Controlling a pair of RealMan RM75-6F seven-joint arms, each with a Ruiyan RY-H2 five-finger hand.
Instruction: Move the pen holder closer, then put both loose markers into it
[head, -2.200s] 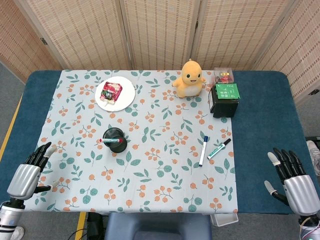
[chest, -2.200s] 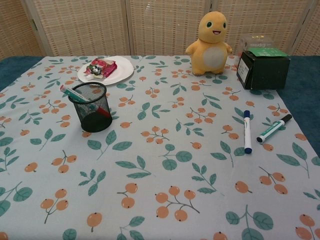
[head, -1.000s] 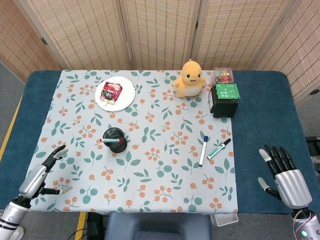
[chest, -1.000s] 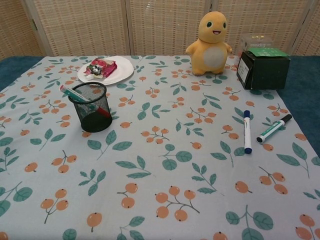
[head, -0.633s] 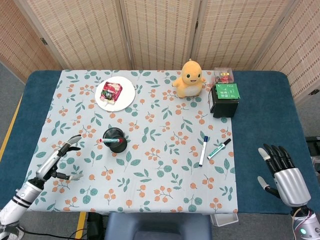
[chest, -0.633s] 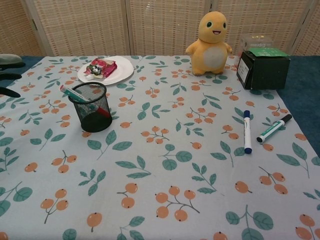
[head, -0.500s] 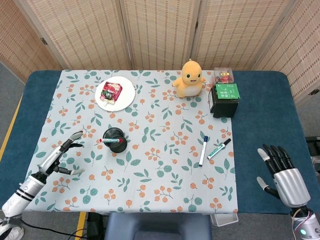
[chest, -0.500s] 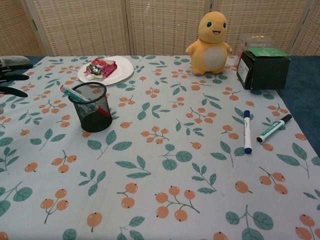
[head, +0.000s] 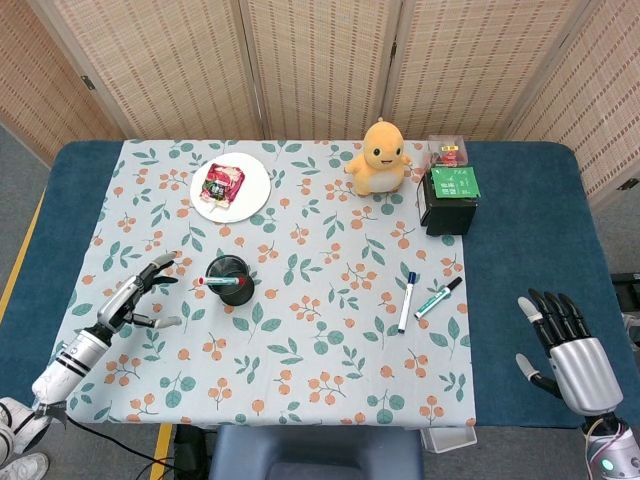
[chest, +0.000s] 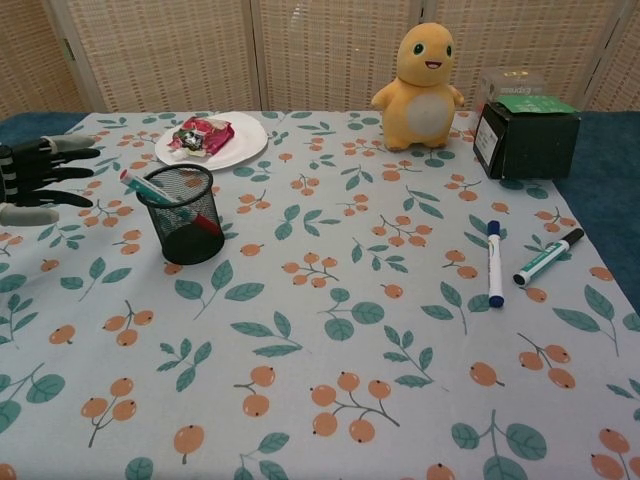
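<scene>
Your left hand (head: 135, 298) hovers over the table's left side with its fingers spread and nothing in it, just beside the pen holder (head: 229, 280) and turned toward it, which I judge suits a side grasp on the mesh wall. Your right hand (head: 570, 345) waits empty, fingers apart, off the cloth near the right front corner, out of the way.

Largest first: the table (head: 530, 230) carries a leaf-print cloth (head: 300, 340) over most of it. At the back edge sit the yellow plush toy (head: 381, 155), a dark box (head: 449, 197) toward the right back corner, and a white plate (head: 230, 186) with a wrapped snack toward the left back; none concerns the task.

The pen holder stands upright left of centre, already holding one marker leaning in it, so pull it level to avoid tipping it. The blue-capped marker (head: 405, 300) and the green marker (head: 438, 298) lie loose right of centre, near each other but apart, well away from the holder.
</scene>
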